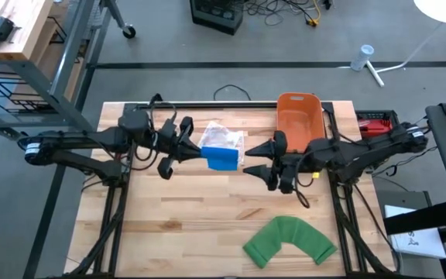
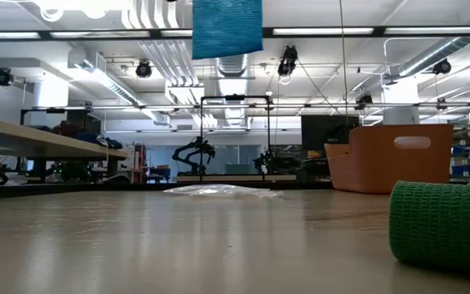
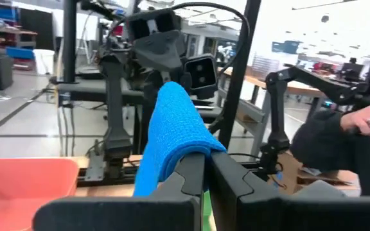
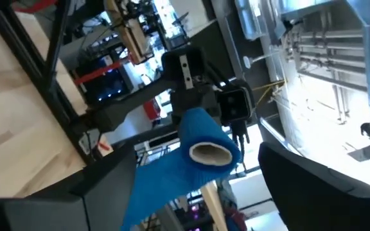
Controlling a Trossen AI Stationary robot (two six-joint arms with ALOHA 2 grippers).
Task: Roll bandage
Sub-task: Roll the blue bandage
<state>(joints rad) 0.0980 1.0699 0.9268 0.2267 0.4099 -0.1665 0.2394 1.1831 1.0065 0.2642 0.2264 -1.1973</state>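
Currently the blue bandage hangs in the air above the wooden table, a loose length trailing below a rolled end with a pale core. My left gripper is clenched on its edge, cloth draped over my fingers. My right gripper is just beside the bandage's other side, jaws spread wide, grasping nothing. Behind the bandage lies a clear plastic wrapper; beyond it to one side stands an orange bin. A green bandage rests well apart, near the table's front edge.

A blue bandage, partly rolled on a pale core, hangs raised above the table's middle.
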